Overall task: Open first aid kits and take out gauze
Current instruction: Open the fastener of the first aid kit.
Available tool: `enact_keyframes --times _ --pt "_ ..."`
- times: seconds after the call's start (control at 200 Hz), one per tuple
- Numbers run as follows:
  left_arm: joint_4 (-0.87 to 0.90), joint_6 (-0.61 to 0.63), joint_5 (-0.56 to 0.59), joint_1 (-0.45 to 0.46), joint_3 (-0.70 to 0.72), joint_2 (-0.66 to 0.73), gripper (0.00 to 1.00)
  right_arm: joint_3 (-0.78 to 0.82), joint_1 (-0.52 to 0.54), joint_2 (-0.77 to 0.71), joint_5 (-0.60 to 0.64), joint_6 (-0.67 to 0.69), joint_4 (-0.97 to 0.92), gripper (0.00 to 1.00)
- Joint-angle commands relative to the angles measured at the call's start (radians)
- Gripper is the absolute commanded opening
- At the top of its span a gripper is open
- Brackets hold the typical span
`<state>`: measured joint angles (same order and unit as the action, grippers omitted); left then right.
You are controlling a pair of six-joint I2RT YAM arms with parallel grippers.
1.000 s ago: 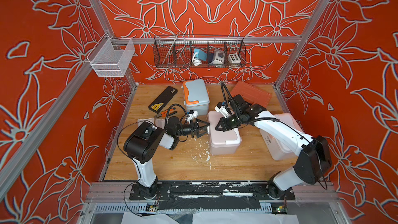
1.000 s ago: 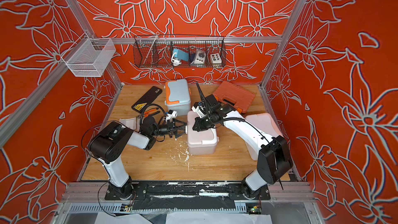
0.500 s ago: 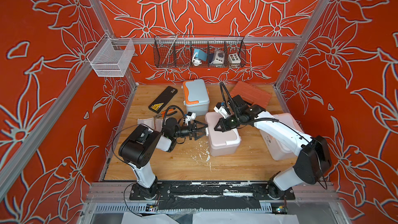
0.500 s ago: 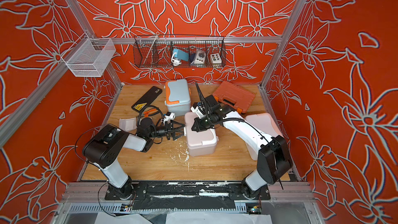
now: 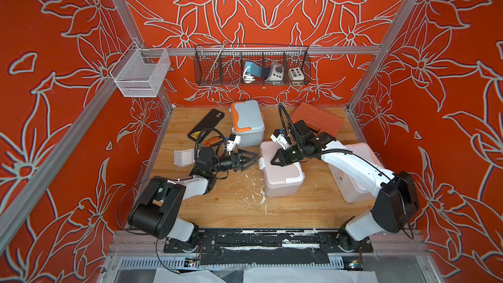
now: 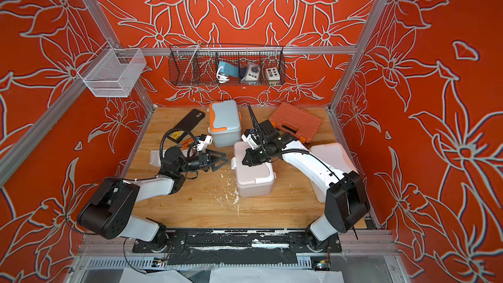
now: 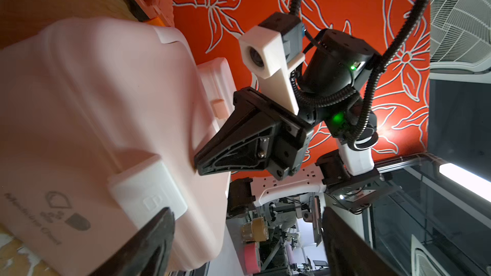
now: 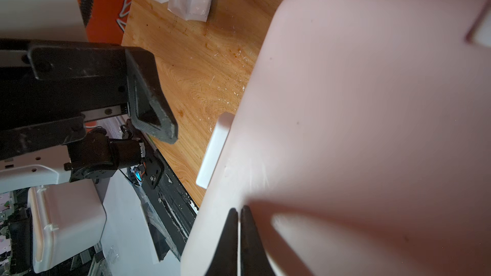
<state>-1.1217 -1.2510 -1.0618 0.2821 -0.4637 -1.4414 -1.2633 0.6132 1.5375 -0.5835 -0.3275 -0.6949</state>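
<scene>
Starting at the left edge of the bench [image 5: 231, 213], you have the gauze pads [image 5: 183, 157] lying flat on the wood, partly hidden behind the left arm. The right wrist view shows two wrapped pads side by side there. Toward the far left corner lies the black case [image 5: 206, 126]. Just beside it, near the far edge, stands the blue-grey kit [image 5: 247, 122] with its orange-trimmed lid down.

Your left claw [image 5: 254, 159] is held well above the bench with its jaws spread wide, gripping nothing. It is aimed at the white latch [image 5: 261, 163] on the pink kit [image 5: 283, 178]. In the left wrist view one finger [image 7: 156, 237] sits just beside that latch, and you cannot tell whether it touches.

The pink kit stands near the middle of the bench with its lid closed. Your right claw [image 5: 273, 161] has its fingers pressed together with nothing between them, and the tips rest on the pink lid near the latch end.

Behind the right arm, by the far right corner, lies the orange tool case [image 5: 317, 118]. Along the right edge sits the white kit [image 5: 353, 194], lid down and partly covered by the right arm. White flecks [image 5: 257, 194] are scattered on the wood in front of the pink kit.
</scene>
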Motion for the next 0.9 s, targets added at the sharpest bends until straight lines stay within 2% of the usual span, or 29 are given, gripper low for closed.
enact_keyframes --times 0.0,0.17,0.36,0.455,0.606,0.736,0.896 --pt "0.258 0.153 0.036 -0.004 -0.032 0.058 0.84 0.012 0.005 0.016 0.105 0.0 -0.15 0.14" --pt "0.775 0.417 0.201 0.028 -0.154 0.122 0.85 -0.035 0.005 -0.044 0.159 0.004 -0.203 0.29" --pt "1.105 0.565 0.432 0.109 -0.291 0.142 0.86 -0.064 0.005 -0.107 0.32 0.018 -0.279 0.49" --pt "1.226 0.62 0.543 0.175 -0.376 0.115 0.87 -0.066 0.006 -0.116 0.395 0.031 -0.309 0.58" --pt "1.353 0.667 0.693 0.247 -0.476 0.078 0.87 -0.049 0.005 -0.12 0.453 0.044 -0.321 0.66" --pt "1.435 0.692 0.808 0.29 -0.521 0.055 0.87 -0.036 0.006 -0.122 0.493 0.056 -0.33 0.7" --pt "1.471 0.7 0.857 0.313 -0.52 0.044 0.86 -0.023 0.005 -0.119 0.493 0.062 -0.328 0.7"
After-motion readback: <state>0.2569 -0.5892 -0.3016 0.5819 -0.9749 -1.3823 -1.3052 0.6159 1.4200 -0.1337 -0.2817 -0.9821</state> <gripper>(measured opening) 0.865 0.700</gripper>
